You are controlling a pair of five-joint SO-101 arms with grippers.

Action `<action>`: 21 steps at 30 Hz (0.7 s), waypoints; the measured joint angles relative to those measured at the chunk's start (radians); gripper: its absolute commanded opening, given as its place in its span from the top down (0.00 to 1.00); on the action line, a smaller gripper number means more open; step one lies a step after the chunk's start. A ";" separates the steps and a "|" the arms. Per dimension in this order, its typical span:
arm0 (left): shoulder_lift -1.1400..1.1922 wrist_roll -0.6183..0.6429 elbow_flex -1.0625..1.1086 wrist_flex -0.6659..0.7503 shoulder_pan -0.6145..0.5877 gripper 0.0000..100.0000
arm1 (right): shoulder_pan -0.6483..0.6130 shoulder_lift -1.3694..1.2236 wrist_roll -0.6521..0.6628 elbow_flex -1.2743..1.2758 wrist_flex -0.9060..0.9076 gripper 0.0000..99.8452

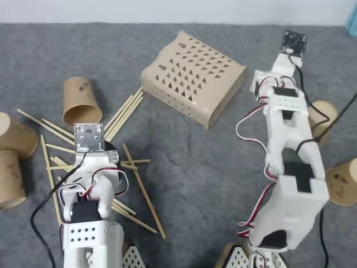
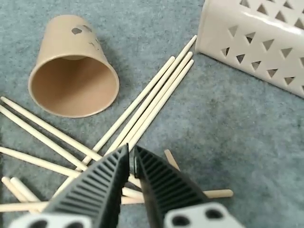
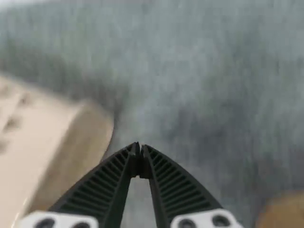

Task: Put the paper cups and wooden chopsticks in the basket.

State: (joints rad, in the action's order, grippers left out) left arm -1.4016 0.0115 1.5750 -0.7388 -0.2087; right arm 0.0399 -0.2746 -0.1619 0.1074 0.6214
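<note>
Several cups [image 1: 82, 100] at both sides and chopsticks [image 1: 125, 111] scattered left lie on tabletop [image 1: 201, 167], outside basket [image 1: 192, 72] at far centre. Left fingers [image 2: 107, 183] shut, empty, over chopsticks; right fingers [image 3: 173, 185] shut, empty, right of basket.

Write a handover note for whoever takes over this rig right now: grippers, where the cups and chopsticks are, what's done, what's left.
Left gripper: shut, empty, over the scattered chopsticks.
Right gripper: shut, empty, above the grey mat beside the basket.
Basket: tipped over, a perforated wall facing up; inside not visible.
Cups: side-lying cup near the left gripper; left-edge cups; right-side cups by the right arm.
Done: nothing evident.
Left: all cups and chopsticks; the basket probably needs righting first.
</note>
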 measured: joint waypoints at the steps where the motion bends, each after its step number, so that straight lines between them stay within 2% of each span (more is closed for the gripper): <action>1: 0.000 0.000 0.000 0.000 0.000 0.98 | -0.014 0.035 -0.002 -0.002 0.080 0.99; 3: 0.000 0.000 0.000 0.000 0.000 0.98 | -0.052 0.106 -0.005 -0.002 0.242 0.97; 7: 0.000 0.003 0.000 0.000 0.017 0.98 | -0.184 0.235 -0.015 -0.002 0.531 0.86; 10: 0.000 -0.020 0.000 0.000 0.017 0.98 | -0.279 0.299 -0.098 -0.002 0.631 0.79; 15: 0.000 -0.041 0.000 0.000 0.017 0.98 | -0.356 0.333 -0.232 -0.002 0.632 0.78; 21: 0.000 -0.043 0.000 0.000 0.017 0.98 | -0.393 0.333 -0.250 0.055 0.479 0.78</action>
State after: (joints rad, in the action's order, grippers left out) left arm -1.4016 -0.0315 1.5750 -0.7388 -0.1918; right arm -0.3529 0.0583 -0.4120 0.1626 1.1001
